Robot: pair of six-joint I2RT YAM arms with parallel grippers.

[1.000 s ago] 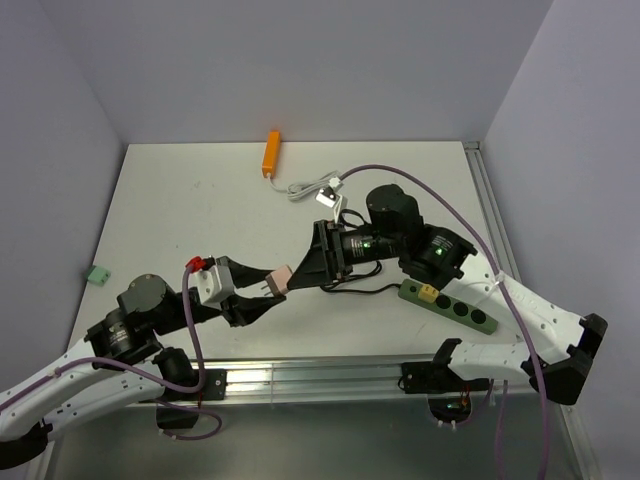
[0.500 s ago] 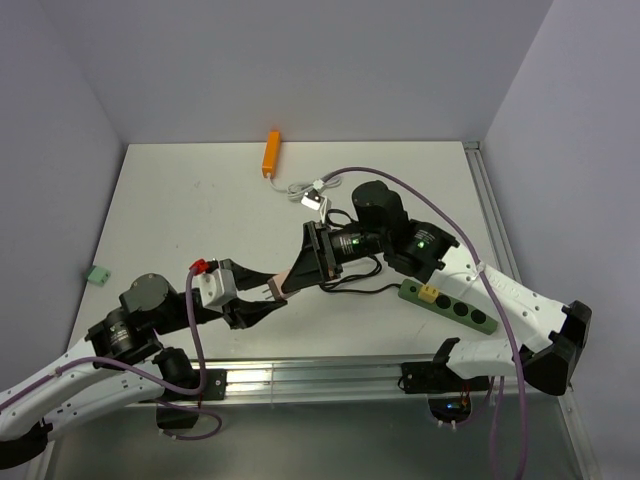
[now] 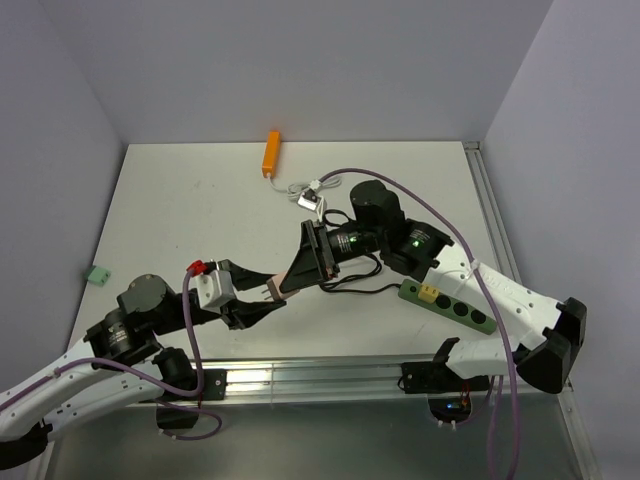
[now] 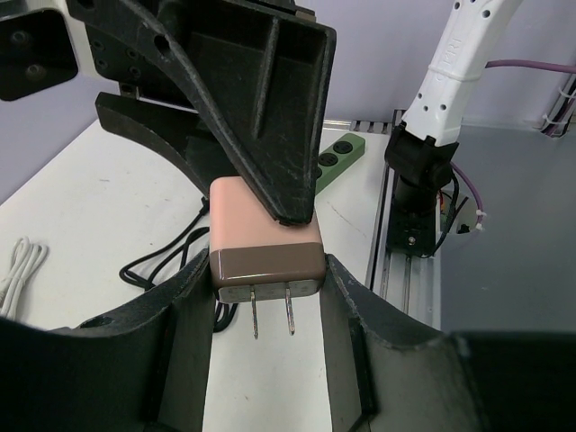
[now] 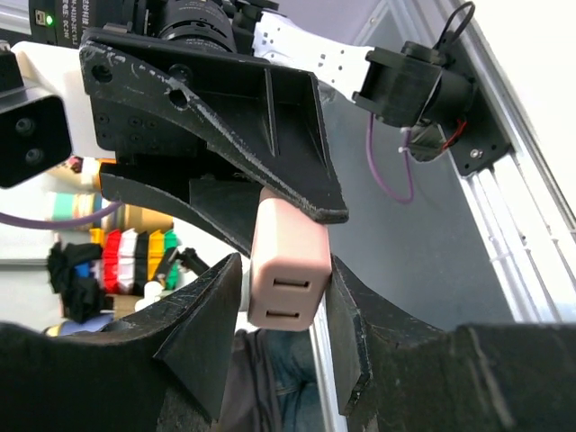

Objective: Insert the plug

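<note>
A pink plug [image 3: 281, 284] with a brown prong end hangs above the table's near middle, between both grippers. My left gripper [image 3: 266, 298] is shut on its brown end [image 4: 267, 263]; the two metal prongs point back at the left wrist camera. My right gripper [image 3: 290, 279] surrounds the pink end [image 5: 288, 261], which has two slots. One finger [image 5: 346, 315] touches it and a thin gap shows on the other side. The green power strip [image 3: 448, 305] lies flat at the right, apart from the plug, and also shows in the left wrist view [image 4: 337, 157].
An orange block [image 3: 271, 152] and a coiled white cable [image 3: 312, 190] lie at the back. A black cable [image 3: 350, 285] loops under the right arm. A small green block [image 3: 97, 273] sits at the table's left edge. A metal rail [image 3: 300, 378] runs along the near edge.
My right gripper has closed its fingers further around the pink end of the plug. My left gripper has kept hold of the plug, barely moving.
</note>
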